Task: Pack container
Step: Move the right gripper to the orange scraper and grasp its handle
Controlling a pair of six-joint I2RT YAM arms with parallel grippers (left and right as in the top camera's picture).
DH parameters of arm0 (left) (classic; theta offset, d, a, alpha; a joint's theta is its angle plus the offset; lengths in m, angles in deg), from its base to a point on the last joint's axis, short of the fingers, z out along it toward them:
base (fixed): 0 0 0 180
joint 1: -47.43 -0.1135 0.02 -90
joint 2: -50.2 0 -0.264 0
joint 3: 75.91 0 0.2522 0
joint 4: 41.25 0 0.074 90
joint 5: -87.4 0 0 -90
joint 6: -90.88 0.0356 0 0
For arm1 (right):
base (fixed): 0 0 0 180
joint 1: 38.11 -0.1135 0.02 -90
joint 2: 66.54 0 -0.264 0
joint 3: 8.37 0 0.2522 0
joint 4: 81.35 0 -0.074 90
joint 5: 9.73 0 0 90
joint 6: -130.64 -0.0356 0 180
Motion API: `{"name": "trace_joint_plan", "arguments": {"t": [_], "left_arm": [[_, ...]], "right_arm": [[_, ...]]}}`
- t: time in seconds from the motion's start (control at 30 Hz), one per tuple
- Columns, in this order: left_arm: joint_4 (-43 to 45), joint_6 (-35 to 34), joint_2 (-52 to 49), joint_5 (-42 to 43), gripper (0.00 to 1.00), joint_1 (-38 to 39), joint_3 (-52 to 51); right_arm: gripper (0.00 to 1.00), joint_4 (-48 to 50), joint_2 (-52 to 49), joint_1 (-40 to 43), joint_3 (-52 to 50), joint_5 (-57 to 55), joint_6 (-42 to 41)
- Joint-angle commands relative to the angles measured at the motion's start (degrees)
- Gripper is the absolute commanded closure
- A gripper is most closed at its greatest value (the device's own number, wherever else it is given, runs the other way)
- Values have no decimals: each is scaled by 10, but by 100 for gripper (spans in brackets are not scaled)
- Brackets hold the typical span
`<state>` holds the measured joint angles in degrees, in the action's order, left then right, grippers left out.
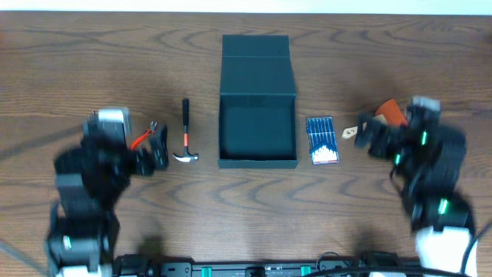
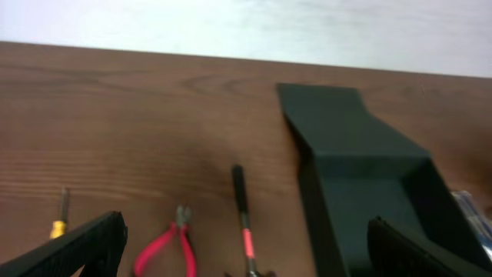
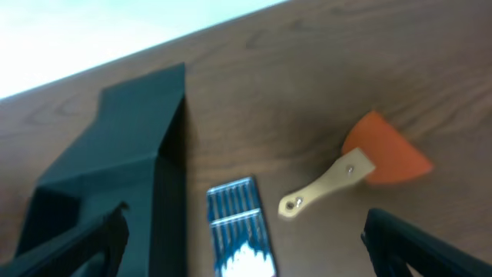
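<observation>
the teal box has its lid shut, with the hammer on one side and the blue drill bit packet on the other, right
No, the container has its lid open, laid back behind it, as the overhead view shows. The hammer does lie on one side and the blue drill bit packet on the other.

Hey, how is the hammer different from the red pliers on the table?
The hammer is longer than the pliers. It has one straight handle, black with a red section, while the pliers have two curved red handles. The hammer lies right beside the container; the pliers lie farther from it. Both rest flat on the table, outside the open container.
</observation>
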<state>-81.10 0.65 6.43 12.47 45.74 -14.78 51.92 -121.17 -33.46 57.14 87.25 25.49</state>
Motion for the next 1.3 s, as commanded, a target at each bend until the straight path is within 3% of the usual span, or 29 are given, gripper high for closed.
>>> {"name": "trace_joint_plan", "arguments": {"t": [0.0,0.1,0.23,0.43,0.7,1.27], "left_arm": [[-23,21,-111,5,2,-28,87],[-48,21,-205,6,2,-62,153],[-60,21,-289,10,2,-94,189],[-70,21,-349,9,2,-111,189],[-95,21,-374,9,2,-111,189],[-95,21,-376,9,2,-111,189]], "right_arm": [[1,-42,-113,9,133,2,56],[1,-77,-195,9,227,68,56],[1,-55,-254,11,259,78,45],[1,-71,-327,33,259,21,-94],[1,-181,-421,39,259,-143,-332],[3,-154,-606,35,258,-131,-401]]}}
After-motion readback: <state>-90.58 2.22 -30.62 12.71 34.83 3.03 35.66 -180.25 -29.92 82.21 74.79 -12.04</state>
